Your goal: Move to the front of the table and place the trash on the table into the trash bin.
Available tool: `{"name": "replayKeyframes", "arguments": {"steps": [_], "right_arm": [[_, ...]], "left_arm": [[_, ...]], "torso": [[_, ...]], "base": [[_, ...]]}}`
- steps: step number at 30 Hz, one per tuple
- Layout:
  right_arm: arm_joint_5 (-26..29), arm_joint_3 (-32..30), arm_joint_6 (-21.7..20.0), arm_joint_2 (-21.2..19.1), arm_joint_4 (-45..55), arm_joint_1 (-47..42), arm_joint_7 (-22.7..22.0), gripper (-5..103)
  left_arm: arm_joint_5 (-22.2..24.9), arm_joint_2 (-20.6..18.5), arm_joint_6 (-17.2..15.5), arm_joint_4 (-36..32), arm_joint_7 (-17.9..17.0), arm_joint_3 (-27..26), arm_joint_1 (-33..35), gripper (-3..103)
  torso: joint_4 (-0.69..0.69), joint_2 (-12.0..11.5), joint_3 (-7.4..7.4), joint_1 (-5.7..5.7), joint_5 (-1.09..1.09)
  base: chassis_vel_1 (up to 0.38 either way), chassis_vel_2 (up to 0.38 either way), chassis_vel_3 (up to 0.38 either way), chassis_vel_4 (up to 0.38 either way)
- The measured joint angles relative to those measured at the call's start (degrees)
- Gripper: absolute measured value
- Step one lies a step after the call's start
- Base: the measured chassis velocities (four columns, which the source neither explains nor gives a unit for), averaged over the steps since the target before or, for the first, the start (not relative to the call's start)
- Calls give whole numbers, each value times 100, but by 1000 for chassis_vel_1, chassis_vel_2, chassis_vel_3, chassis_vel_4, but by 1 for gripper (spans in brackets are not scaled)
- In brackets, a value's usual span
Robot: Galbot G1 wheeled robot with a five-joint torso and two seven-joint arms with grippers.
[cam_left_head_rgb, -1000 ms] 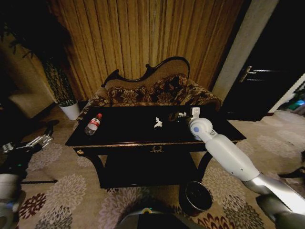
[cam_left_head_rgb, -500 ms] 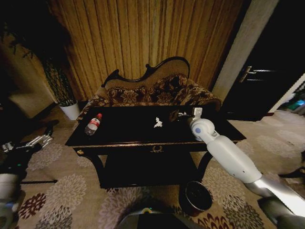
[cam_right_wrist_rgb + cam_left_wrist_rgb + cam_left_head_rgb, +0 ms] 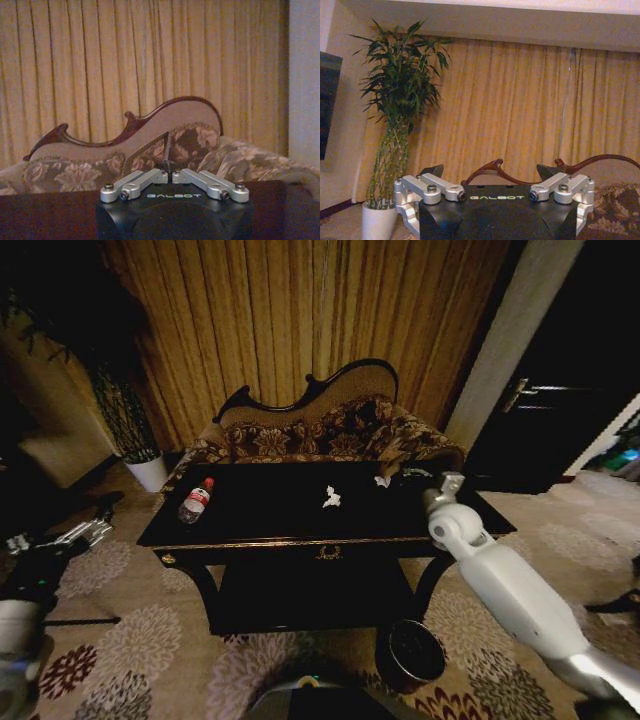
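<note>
The robot stands in front of the black table (image 3: pixel 290 525). Its right arm reaches out over the far right part of the table top. The right gripper (image 3: pixel 393 472) is lifted above the table and is closed tight on nothing; in the right wrist view its two silver fingers (image 3: pixel 136 182) meet in the middle. Two white paper wads lie on the table top, one of them near the middle, well apart from the gripper. The small bottle (image 3: pixel 195 500) with the red cap lies on its side at the left end of the table. The round trash bin (image 3: pixel 410 653) stands on the carpet in front of the table, near its right leg. The left gripper (image 3: pixel 70 537) waits high at the left, off the table, with its fingers (image 3: pixel 436 187) spread wide and nothing between them. A patterned sofa (image 3: pixel 320 435) sits behind the table.
</note>
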State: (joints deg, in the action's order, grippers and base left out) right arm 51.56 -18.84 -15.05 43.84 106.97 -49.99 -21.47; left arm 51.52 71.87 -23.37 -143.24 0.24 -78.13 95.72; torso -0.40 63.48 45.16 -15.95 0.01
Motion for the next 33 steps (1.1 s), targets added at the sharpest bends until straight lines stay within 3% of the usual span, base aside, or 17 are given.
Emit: {"name": "replayKeyframes", "arguments": {"steps": [4, 10, 24, 33], "right_arm": [[-52, -731, 26, -223, 288, -673, 357, 0], [-17, -1521, 34, -386, 811, -1657, 447, 0], [-22, -3057, 46, 40, 1841, -3302, 379, 0], [3, -3394, 140, 116, 1943, -3763, 371, 0]], "left_arm": [[98, -171, -27, 0, -173, 120, -73, 100], [184, -251, -135, 0, -333, 234, -105, 100], [357, -610, 25, 123, -129, 305, -215, 100], [344, -655, 27, 68, -83, 433, -190, 100]], "torso": [[-2, 0, 0, 0, 0], [-1, 0, 0, 0, -1], [0, 0, 0, 0, -2], [-1, 0, 0, 0, -1]], "base": [[0, 0, 0, 0], [0, 0, 0, 0], [0, 0, 0, 0], [0, 0, 0, 0]]}}
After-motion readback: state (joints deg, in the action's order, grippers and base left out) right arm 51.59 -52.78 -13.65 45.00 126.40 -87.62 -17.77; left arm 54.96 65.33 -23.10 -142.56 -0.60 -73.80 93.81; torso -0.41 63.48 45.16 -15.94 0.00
